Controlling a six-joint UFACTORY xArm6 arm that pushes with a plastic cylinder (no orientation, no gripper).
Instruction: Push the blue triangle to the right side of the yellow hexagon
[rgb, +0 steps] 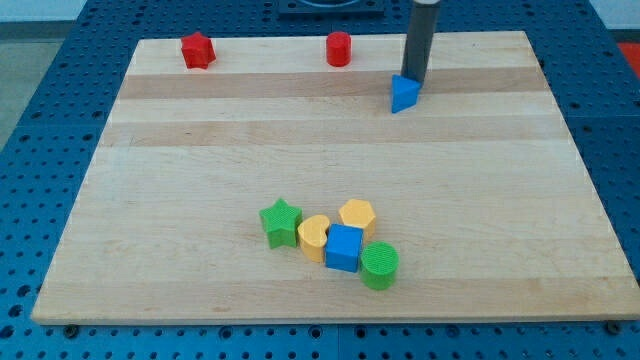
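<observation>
The blue triangle lies on the wooden board in the upper right part of the view. My tip touches its upper right side, the dark rod rising out of the view's top. The yellow hexagon sits far below, in a cluster near the view's bottom centre. The triangle is well above and slightly right of the hexagon.
Around the hexagon sit a blue cube, a yellow heart-like block, a green star and a green cylinder. A red star-like block and a red cylinder stand along the board's top edge.
</observation>
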